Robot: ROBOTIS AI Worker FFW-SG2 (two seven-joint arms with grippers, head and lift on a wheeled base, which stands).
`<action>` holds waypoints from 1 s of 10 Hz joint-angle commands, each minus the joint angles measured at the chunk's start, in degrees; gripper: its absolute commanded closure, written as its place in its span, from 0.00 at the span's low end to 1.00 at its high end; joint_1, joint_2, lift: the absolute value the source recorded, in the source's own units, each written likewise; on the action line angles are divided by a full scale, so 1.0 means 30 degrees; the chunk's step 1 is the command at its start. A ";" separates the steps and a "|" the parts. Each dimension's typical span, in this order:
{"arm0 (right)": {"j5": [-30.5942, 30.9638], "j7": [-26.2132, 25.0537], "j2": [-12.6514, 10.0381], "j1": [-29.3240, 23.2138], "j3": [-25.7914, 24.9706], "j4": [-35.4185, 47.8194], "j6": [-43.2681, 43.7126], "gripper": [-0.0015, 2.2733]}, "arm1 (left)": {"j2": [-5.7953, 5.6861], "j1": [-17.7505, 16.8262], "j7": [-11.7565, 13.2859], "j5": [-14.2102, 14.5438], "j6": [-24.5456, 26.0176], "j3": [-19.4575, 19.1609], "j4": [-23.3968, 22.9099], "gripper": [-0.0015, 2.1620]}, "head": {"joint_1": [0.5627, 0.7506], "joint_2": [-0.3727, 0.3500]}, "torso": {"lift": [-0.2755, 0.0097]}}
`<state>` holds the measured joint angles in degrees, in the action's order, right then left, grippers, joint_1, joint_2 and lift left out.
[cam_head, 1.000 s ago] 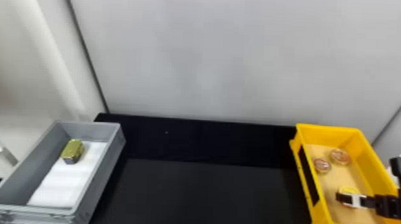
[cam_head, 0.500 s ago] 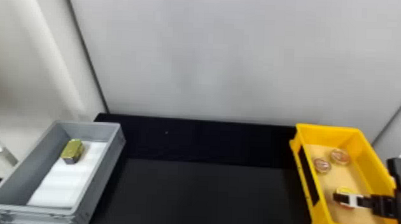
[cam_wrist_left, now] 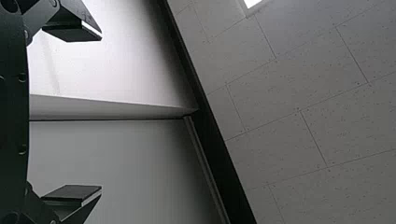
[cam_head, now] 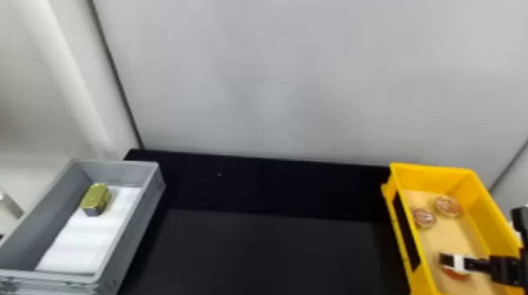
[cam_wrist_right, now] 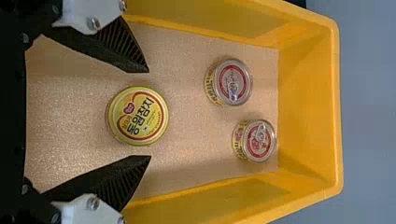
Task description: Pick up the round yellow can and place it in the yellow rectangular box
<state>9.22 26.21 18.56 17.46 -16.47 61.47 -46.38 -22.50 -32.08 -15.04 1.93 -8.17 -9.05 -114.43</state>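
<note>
The right gripper is over the near part of the yellow rectangular box, with its fingers spread apart. The round yellow can lies inside that box, printed face up on the tan liner. In the right wrist view the can sits between the two fingers, with a strip of liner showing on either side of it, so neither finger appears to touch it. The can overlaps the line from fingertip to fingertip, with its middle a little on the palm side of that line; how far down the fingers reach beside it, I cannot tell. In the head view the gripper partly covers the can, and its reddish edge shows just beside the white finger mount. Two clear-lidded cans stand near each other toward the far end of the same box, apart from the gripper. The left gripper has its fingers wide apart, well away from both boxes. A gold block rests on the white sheet in the grey box.
</note>
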 commanded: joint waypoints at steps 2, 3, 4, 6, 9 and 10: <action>-0.0522 -0.0265 -0.0004 -0.0137 -0.0048 0.0165 0.0042 0.02 | -0.0002 0.0030 0.0000 0.0001 0.0000 -0.0004 0.0000 0.06 | 0.53 0.59 | 0.93; -0.0522 -0.0265 -0.0004 -0.0137 -0.0077 0.0195 0.0071 0.02 | -0.0002 0.0030 0.0000 -0.0028 0.0000 -0.0004 0.0000 0.06 | 0.53 0.59 | 0.93; -0.0552 -0.0265 -0.0004 -0.0166 -0.0135 0.0312 0.0159 0.02 | -0.0002 0.0030 0.0000 -0.0028 0.0000 -0.0004 0.0000 0.06 | 0.53 0.59 | 0.93; -0.0552 -0.0294 0.0026 -0.0254 -0.0253 0.0898 -0.0017 0.02 | -0.0002 0.0030 0.0000 0.0001 0.0000 -0.0033 0.0000 0.06 | 0.53 0.59 | 0.93; -0.0845 -0.1144 0.0172 -0.0284 -0.0751 0.4648 -0.0222 0.03 | -0.0149 0.0148 0.0000 0.0001 0.0117 -0.0150 -0.0117 0.06 | 0.53 0.59 | 0.93; -0.1519 -0.2375 0.0260 -0.0254 -0.0751 0.6669 0.0130 0.03 | -0.0149 0.0206 0.0000 0.0001 0.0176 -0.0179 -0.0117 0.06 | 0.53 0.59 | 0.93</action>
<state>6.70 21.67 18.97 16.50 -18.44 74.00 -47.18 -22.91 -31.76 -15.04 1.91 -7.85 -9.43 -114.75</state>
